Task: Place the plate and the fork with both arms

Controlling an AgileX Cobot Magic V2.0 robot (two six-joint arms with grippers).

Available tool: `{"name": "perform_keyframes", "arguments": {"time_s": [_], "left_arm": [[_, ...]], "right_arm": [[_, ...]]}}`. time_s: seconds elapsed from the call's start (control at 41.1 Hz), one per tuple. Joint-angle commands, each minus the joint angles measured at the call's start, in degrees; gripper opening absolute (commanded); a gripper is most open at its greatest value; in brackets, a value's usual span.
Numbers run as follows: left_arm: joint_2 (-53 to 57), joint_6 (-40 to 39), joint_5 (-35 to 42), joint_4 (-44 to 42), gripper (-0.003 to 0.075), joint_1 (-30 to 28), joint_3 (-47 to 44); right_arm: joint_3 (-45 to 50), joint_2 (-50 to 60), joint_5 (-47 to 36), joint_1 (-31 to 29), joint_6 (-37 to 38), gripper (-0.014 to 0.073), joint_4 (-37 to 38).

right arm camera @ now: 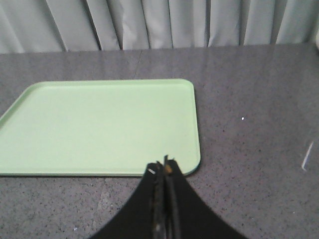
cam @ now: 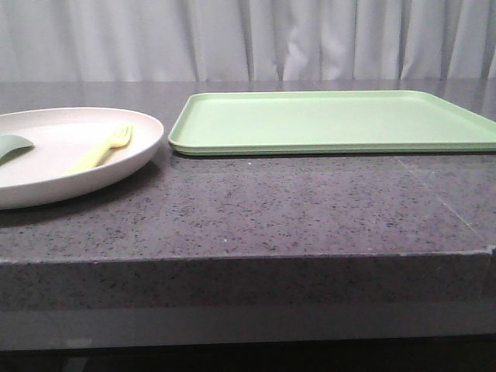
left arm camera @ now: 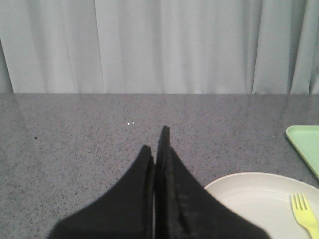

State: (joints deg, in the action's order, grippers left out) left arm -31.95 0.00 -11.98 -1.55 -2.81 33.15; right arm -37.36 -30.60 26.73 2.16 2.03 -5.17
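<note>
left gripper [left arm camera: 158,142]: black fingers pressed together, holding nothing, over bare counter beside the plate | right gripper [right arm camera: 165,167]: fingers together, empty, above the near edge of the flat rectangular light-green tray [cam: 333,120] | round cream plastic plate [cam: 116,159]: at the speckled grey stone counter's [cam: 271,209] left edge | small pale-yellow plastic fork [cam: 105,147]: lying in the plate, beside a dull grey-green rounded utensil piece [cam: 14,144]

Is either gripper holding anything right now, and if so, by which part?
Nothing is held. The left gripper and right gripper are both shut on nothing; the fork lies on the plate.
</note>
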Motion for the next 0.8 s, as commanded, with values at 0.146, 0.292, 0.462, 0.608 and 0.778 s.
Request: {"name": "perform_keyframes", "arguments": {"time_s": [0.146,0.292,0.462,0.608,0.778], "left_arm": [[-1.0,0.0,3.7,-0.2,-0.0015,0.1,2.3],[-1.0,0.0,3.5,-0.2,0.0129,0.1,2.3],[-1.0,0.0,3.5,0.9,0.0514,0.1,2.3],[-1.0,0.0,3.5,1.2,0.0648,0.1,2.3],[-1.0,0.0,3.6,1.2,0.0620,0.1,2.3]], "right_arm": [[-2.4,-3.5,-3.8,-0.2,-0.5,-0.0037,-0.1],[-2.4,-3.5,-3.7,-0.2,-0.5,0.0153,-0.1],[-2.4,-3.5,-3.7,-0.2,-0.5,0.0477,-0.1],[-2.4,-3.5,-3.8,-0.2,-0.5,0.0617,-0.1],[-2.4,-3.5,-3.8,-0.2,-0.5,0.0628,-0.1]]}}
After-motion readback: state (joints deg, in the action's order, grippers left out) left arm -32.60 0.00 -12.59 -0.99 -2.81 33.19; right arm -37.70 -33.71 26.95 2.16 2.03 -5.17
